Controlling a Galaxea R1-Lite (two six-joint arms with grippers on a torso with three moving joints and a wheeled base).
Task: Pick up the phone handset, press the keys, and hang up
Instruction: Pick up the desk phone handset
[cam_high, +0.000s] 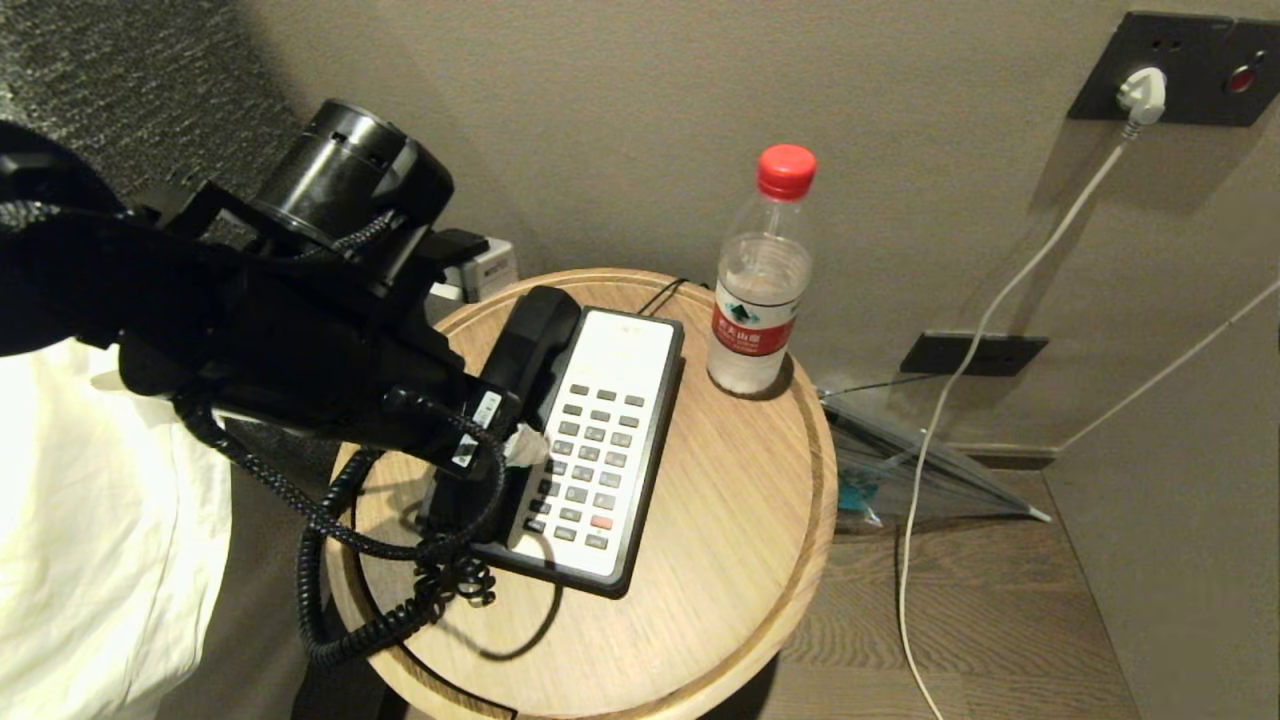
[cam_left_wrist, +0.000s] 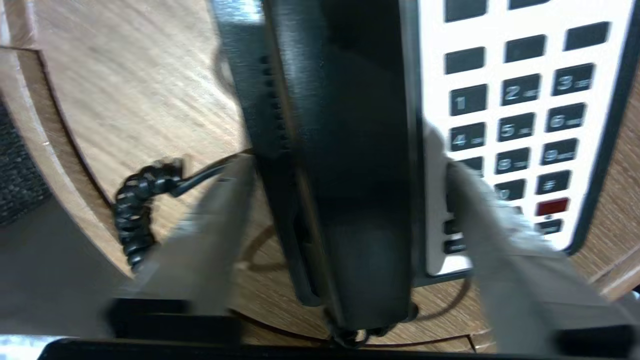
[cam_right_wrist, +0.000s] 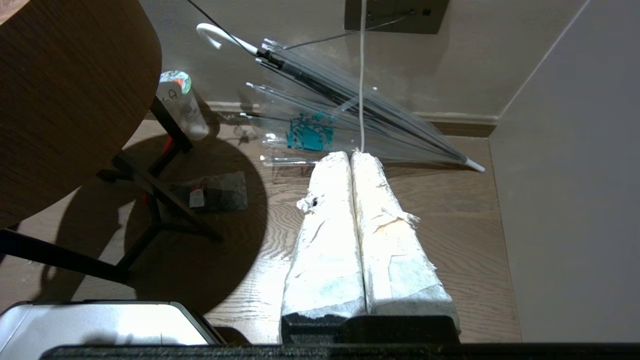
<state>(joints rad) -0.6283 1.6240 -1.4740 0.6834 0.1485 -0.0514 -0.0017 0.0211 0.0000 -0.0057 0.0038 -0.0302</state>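
Left fingers: spread to either side of the phone handset (cam_left_wrist: 350, 165), one pad (cam_left_wrist: 220, 220) on its outer side over the table, the other (cam_left_wrist: 480, 210) over the keypad edge; whether they press on it I cannot tell.
Left gripper (cam_high: 490, 445): low over the near-left part of the phone, jaws parted around the receiver.
Phone handset: lying in its cradle along the left side of the phone base (cam_high: 640, 470), far end pointing toward the wall.
Keys (cam_high: 590, 460): grey rows in the white faceplate, one red-orange near the bottom, just right of the receiver.
Coiled cord (cam_high: 340, 560): looping off the near-left edge of the round wooden table (cam_high: 740, 560).
Water bottle (cam_high: 760, 290): upright, red cap, far right of the phone, apart from it.
Right gripper (cam_right_wrist: 352, 200): hanging low over the wooden floor (cam_right_wrist: 465, 220), wrapped fingers (cam_right_wrist: 325, 240) pressed together, empty.
Umbrella (cam_right_wrist: 350, 120): clear, lying on the floor against the wall.
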